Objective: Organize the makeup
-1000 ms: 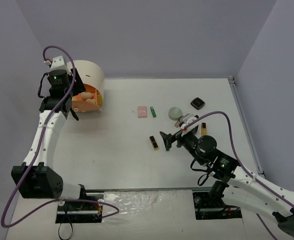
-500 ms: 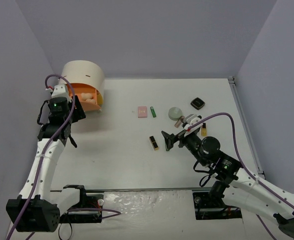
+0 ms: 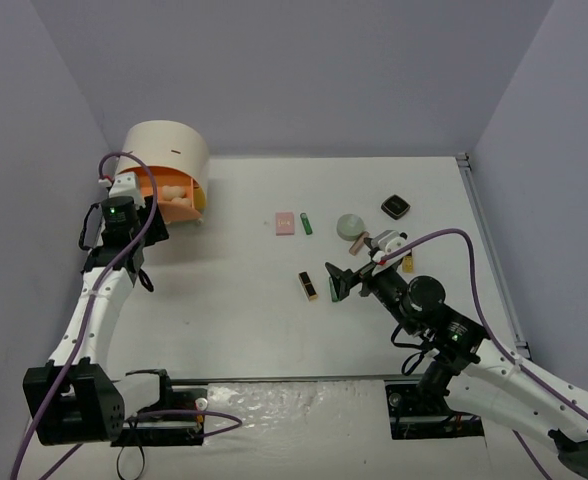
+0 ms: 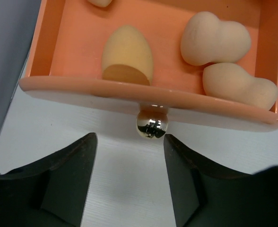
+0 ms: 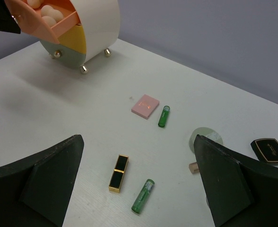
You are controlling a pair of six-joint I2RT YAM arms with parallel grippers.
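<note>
While at least four peach sponges [image 4: 127, 52] lie in the pulled-out pink drawer [image 4: 129, 92] of the cream drum box [image 3: 169, 150], set in the desk's far left corner close to the left wall [image 3: 34, 150], the left hand [image 4: 129, 144] hovers just short of the drawer's shiny round knob [image 4: 152, 125]. Its fingers are parted, gripping and touching nothing. The left arm [image 3: 99, 300] rises from its base along the desk's left edge, with the wrist turned in toward the drawer front.

A broad bare stretch of desk [image 3: 224, 300] separates the box from the loose makeup. At centre, a pink square compact [image 3: 285, 222] and a green tube [image 3: 306, 225] lie side by side. Nearer the arms, a gold-black tube [image 3: 308, 285] lies with a second green tube [image 5: 143, 195] just beside it. Further right sit a round sage compact [image 3: 351, 225] and a black square compact [image 3: 395, 207], both well clear of the rail [image 3: 484, 250] on the desk's right edge.

The right arm [image 3: 474, 350] reaches diagonally in from the near right corner. The right hand [image 3: 336, 283] is released, its fingers spread wide and empty, poised high above the gold-black tube.
</note>
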